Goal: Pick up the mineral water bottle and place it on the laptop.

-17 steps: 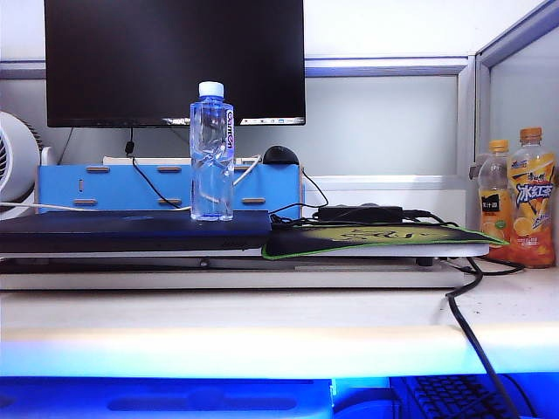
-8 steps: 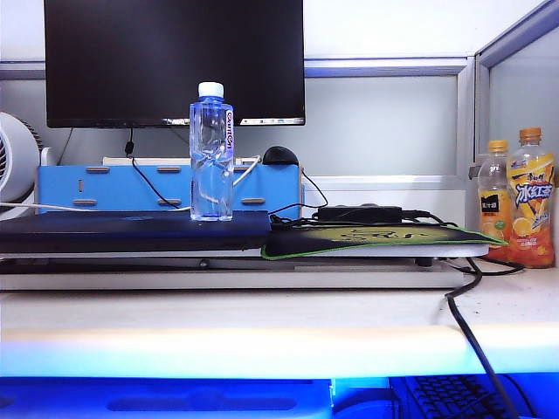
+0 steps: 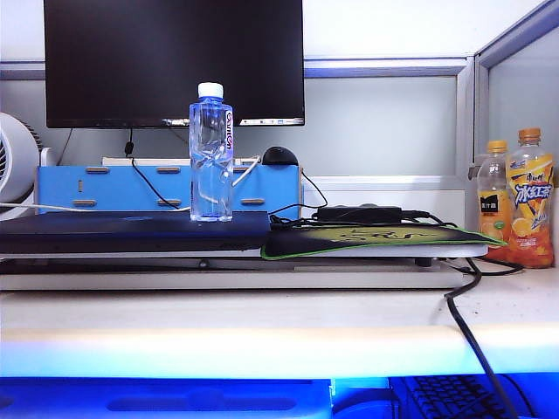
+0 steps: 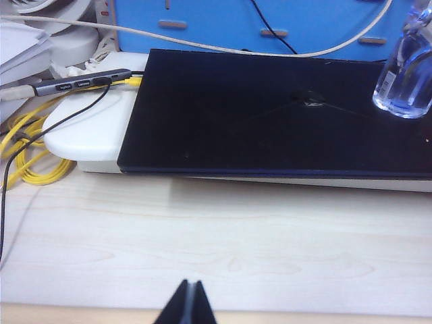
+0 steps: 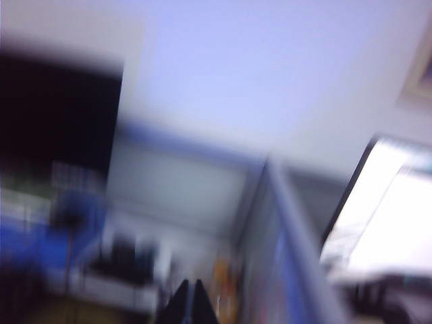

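Observation:
The mineral water bottle (image 3: 211,153) stands upright on the right part of the dark laptop (image 3: 131,231); nothing holds it. In the left wrist view the bottle's base (image 4: 406,81) rests on a far corner of the laptop lid (image 4: 270,121). My left gripper (image 4: 190,297) is shut and empty, low over the pale desk in front of the laptop. My right gripper (image 5: 190,295) is shut with nothing in it; its view is blurred and tilted up toward the monitor, wall and partition. Neither arm shows in the exterior view.
A monitor (image 3: 175,61) hangs above a blue box behind the laptop. A green-edged mouse pad (image 3: 376,237) lies to its right with a black power brick (image 3: 360,212) and cables. Two orange juice bottles (image 3: 521,205) stand far right. Yellow cable (image 4: 30,152) and a white fan lie left.
In the exterior view nothing has moved; the bottle stays upright on the laptop.

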